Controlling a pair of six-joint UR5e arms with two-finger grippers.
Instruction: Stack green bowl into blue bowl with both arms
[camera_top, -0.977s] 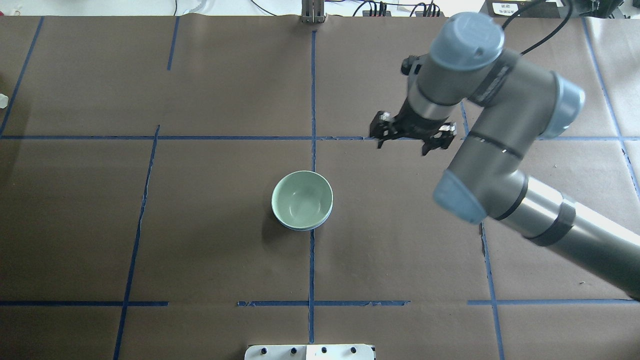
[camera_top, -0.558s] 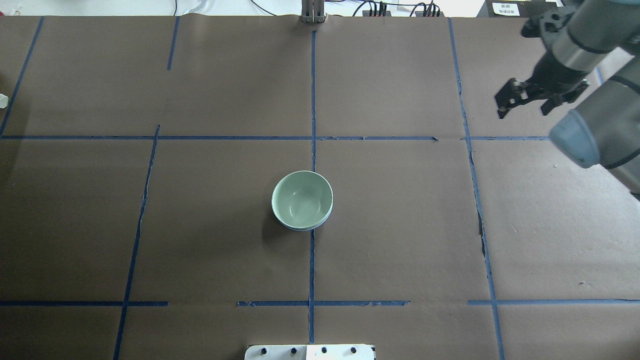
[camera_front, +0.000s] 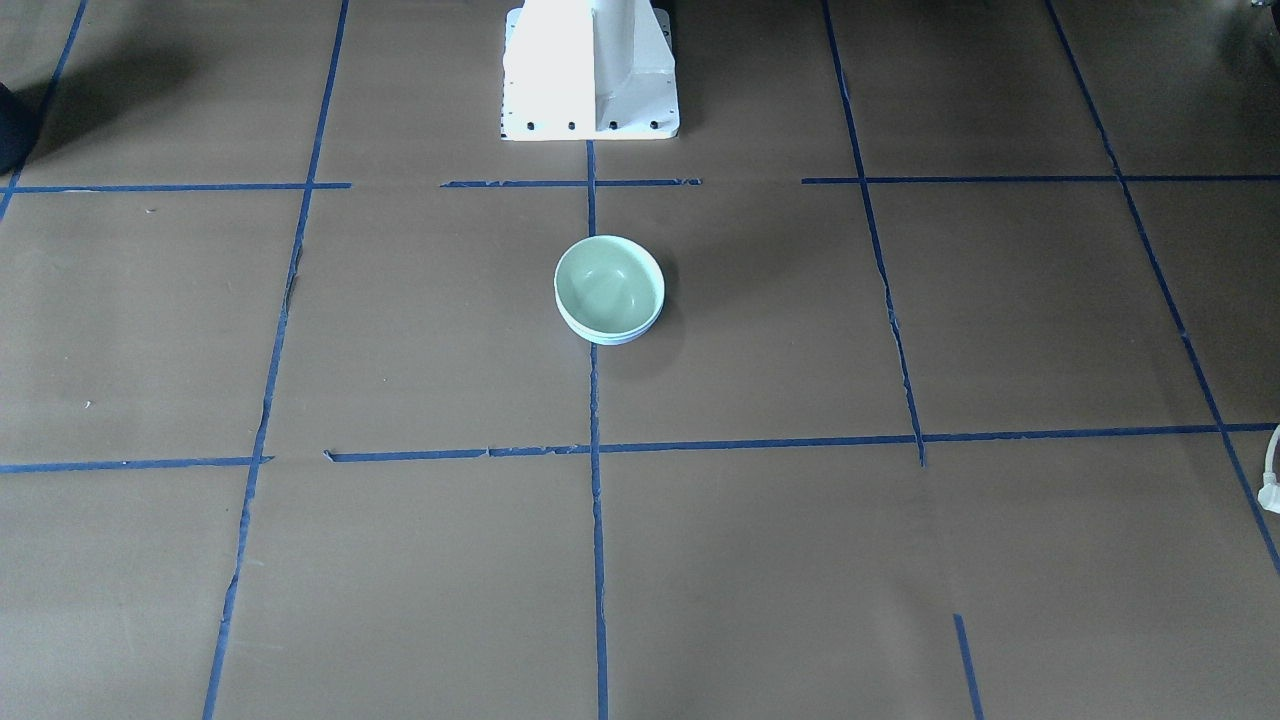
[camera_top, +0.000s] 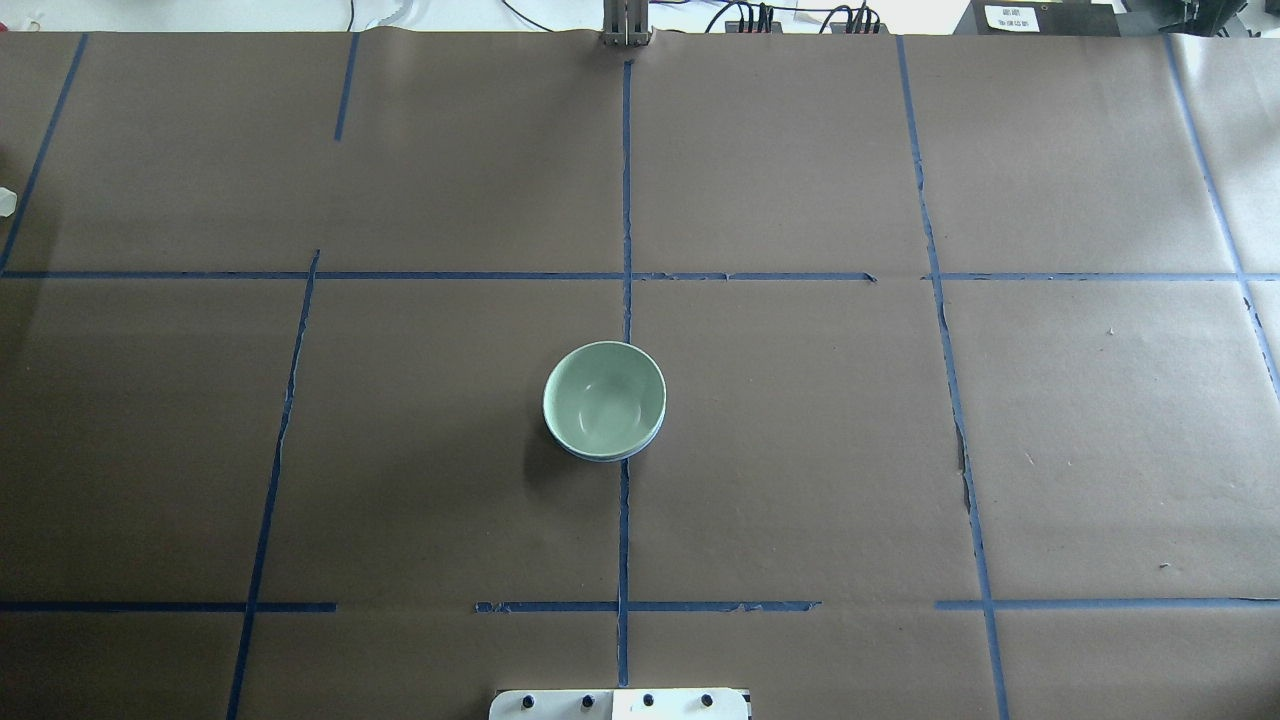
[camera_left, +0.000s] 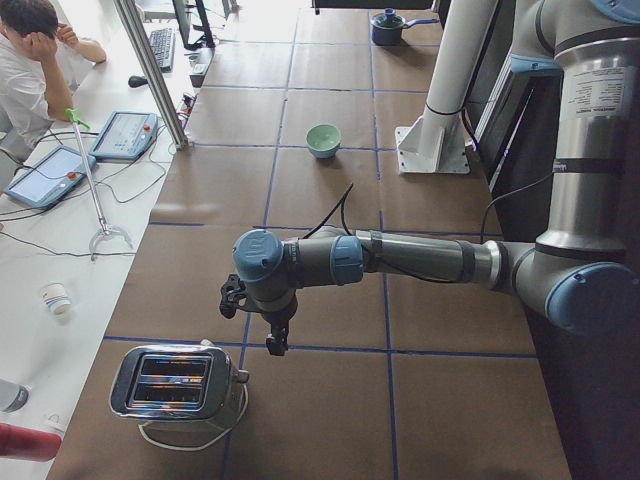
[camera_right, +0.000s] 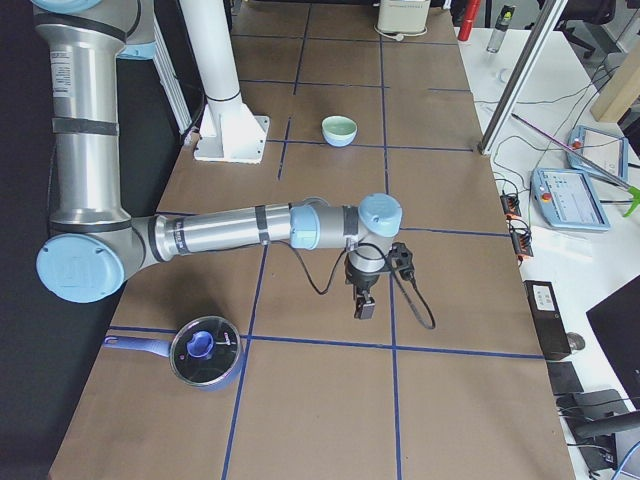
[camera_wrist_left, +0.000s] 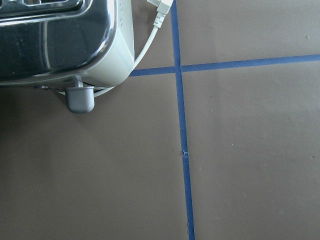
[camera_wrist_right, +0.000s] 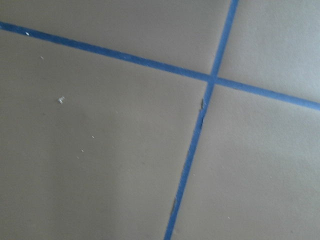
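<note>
Only the two side views catch the claws. The black two-finger left claw (camera_left: 277, 342) hangs fingers-down from the grey tube-segment left arm (camera_left: 420, 258) with its light-blue joint caps. It is well above the brown paper-covered tabletop (camera_left: 330, 190) and near a shiny chrome two-slot toaster (camera_left: 178, 385). From that angle I cannot tell whether its fingers are spread or closed. The left wrist view shows none of the fingers, only the toaster's corner, its white cable (camera_wrist_left: 150, 37) and crossing blue tape lines (camera_wrist_left: 181, 130).

The black two-finger right claw (camera_right: 363, 305) likewise points down from the grey right arm (camera_right: 220, 232), which is stretched out well above the tabletop. Its spread cannot be told either. A blue saucepan with a glass lid (camera_right: 205, 352) stands near that arm.

Well apart from both claws, the small glossy pale mint-green bowl (camera_top: 604, 400) sits upright, nested inside the same-sized pale periwinkle-blue bowl (camera_top: 612, 458). Only a thin sliver of the blue bowl's rim shows below the green bowl's rim. The pair stands on the tabletop's middle tape line, out from the white pedestal base (camera_front: 590, 70).
</note>
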